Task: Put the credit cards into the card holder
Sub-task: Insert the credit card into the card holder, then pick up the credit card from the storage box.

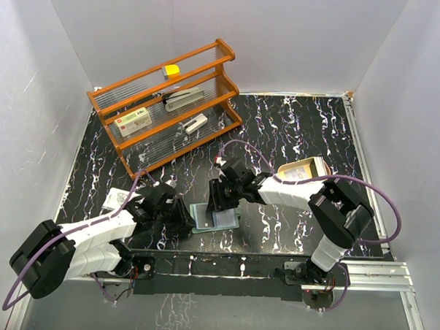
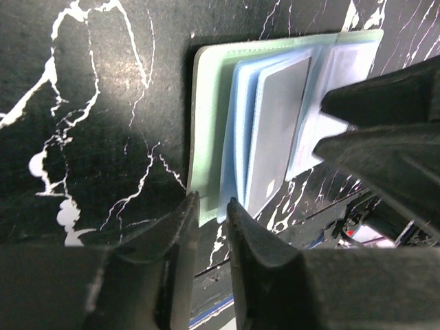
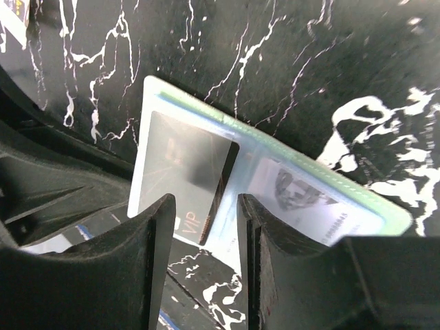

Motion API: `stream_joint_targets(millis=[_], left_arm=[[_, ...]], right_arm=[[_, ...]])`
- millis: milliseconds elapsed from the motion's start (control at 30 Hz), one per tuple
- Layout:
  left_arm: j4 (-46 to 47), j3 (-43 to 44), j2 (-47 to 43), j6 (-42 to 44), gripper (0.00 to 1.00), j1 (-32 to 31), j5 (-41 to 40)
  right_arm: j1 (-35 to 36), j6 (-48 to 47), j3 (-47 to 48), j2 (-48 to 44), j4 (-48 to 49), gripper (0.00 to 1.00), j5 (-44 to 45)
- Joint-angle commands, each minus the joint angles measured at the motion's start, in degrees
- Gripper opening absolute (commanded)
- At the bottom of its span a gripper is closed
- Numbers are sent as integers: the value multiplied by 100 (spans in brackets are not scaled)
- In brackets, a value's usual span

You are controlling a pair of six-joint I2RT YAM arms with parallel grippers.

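**Card holder** (image 1: pixel 216 218): open, sleeves up, near the front edge of the table (image 1: pixel 302 125), between both arms.
**Dark VIP card** (image 3: pixel 185 172): tucked inside one sleeve, only a thin edge sticking out.
**Right gripper** (image 3: pixel 205 206): jaws half apart above that card, clamping nothing I can see.
**Left gripper** (image 2: pixel 213 210): jaws a slit apart at the holder's corner; whether it is held, I cannot tell.
**Hazard:** if that corner is free, my push could drag the holder edgeward, and the fanned sleeves may snag the card.
**Also present:** a loose pale card (image 1: pixel 116 198) beside the left arm, a tan tray (image 1: pixel 304 171), and an orange rack (image 1: pixel 164 97) well back. None obstructs.
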Motion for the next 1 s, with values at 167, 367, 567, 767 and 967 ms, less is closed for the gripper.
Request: stream_joint_targets(millis=[167, 367, 567, 767, 967], left_arm=[[-958, 422, -566, 175, 44, -24, -351], [-1332, 762, -811, 323, 55, -29, -436], [-1590, 1022, -1037, 450, 58, -25, -432], [-1822, 1101, -1311, 532, 70, -26, -323], [-2124, 1271, -1565, 641, 99, -24, -276]], right_arm=[[-281, -1049, 818, -527, -1188, 40, 1274], [-676, -1550, 1450, -554, -2096, 40, 2234], [-1199, -2087, 1993, -615, -2698, 42, 3644], [-1929, -2450, 2511, -400, -3168, 45, 5236], [-2484, -2787, 2717, -137, -3293, 46, 6134]])
